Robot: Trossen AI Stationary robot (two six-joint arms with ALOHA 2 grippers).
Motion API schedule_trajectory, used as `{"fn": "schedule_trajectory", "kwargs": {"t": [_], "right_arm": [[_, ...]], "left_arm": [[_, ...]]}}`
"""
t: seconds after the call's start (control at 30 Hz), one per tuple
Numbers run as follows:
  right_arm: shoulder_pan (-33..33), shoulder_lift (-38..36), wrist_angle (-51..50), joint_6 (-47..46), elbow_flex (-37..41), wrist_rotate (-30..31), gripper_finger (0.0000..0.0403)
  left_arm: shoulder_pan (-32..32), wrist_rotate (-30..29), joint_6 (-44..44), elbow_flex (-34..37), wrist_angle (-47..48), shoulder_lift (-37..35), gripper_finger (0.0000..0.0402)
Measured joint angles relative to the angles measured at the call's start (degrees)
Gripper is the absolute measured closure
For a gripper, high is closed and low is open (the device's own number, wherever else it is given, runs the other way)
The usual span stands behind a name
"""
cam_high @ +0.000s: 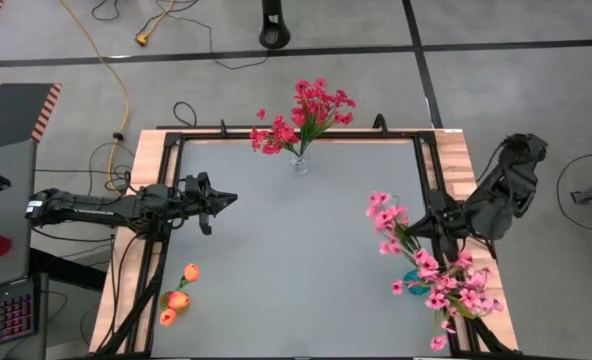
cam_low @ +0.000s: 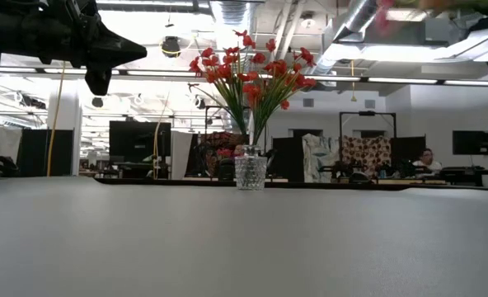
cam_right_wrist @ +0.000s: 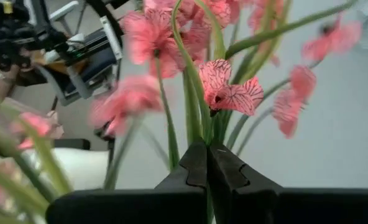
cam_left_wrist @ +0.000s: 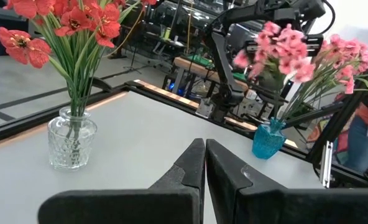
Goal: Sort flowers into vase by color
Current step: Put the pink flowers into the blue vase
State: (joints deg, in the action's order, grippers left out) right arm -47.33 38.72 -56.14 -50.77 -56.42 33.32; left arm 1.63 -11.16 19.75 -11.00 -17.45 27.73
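Right gripper [cam_right_wrist: 207, 149] pinched shut on pink flowers [cam_high: 431, 270] above blue vase [cam_left_wrist: 268, 140], table's right edge.
Left gripper [cam_high: 221, 200] empty, fingers together, hovering left side.
Red flowers [cam_high: 301, 115] in clear vase [cam_high: 299, 162], far edge; orange buds [cam_high: 176, 297] loose near left corner.
Step looks like pink placement; next probably needs release, clean retreat.

The left arm reaches in level from the table's [cam_high: 306, 240] left edge, its left gripper [cam_high: 228, 199] hovering above the table with fingers pressed together. The right arm bends in over the table's right edge, its right gripper [cam_high: 413, 228] closed, pointing toward the table's middle.
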Motion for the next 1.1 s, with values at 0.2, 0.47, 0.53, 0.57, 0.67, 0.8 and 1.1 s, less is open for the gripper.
{"fn": "schedule_trajectory", "kwargs": {"t": [0.2, 0.47, 0.53, 0.57, 0.67, 0.8, 1.1], "right_arm": [[-5.56, 0.84, -0.41, -0.7, 0.09, 0.44, 0.0376], [-10.23, 1.78, -1.21, -1.0, 0.11, -0.23, 0.0368], [-10.84, 1.88, -1.3, -1.37, 0.13, -0.31, 0.0363], [-11.08, 1.88, -1.34, -1.38, 0.13, -0.56, 0.0361], [-11.14, 1.9, -1.49, -1.46, 0.13, -2.01, 0.0359], [-11.1, 1.88, -1.47, -1.48, 0.13, -3.6, 0.0358], [-11.08, 1.7, -0.98, -3.2, 0.15, -3.82, 0.0336]], "left_arm": [[0.01, 0.0, 0.0, 0.01, 0.0, 0.01, 0.0401], [0.01, 0.0, 0.0, 0.01, -0.02, 0.0, 0.0401], [0.0, 0.0, 0.0, 0.02, -0.02, 0.02, 0.0401], [0.0, 0.0, 0.0, 0.0, -0.02, 0.02, 0.0401], [0.0, 0.0, 0.0, 0.0, -0.02, 0.0, 0.0401], [0.01, 0.0, 0.0, 0.02, -0.02, 0.02, 0.0401], [0.02, -0.02, 0.0, 0.02, -0.02, 0.02, 0.0401]]}}
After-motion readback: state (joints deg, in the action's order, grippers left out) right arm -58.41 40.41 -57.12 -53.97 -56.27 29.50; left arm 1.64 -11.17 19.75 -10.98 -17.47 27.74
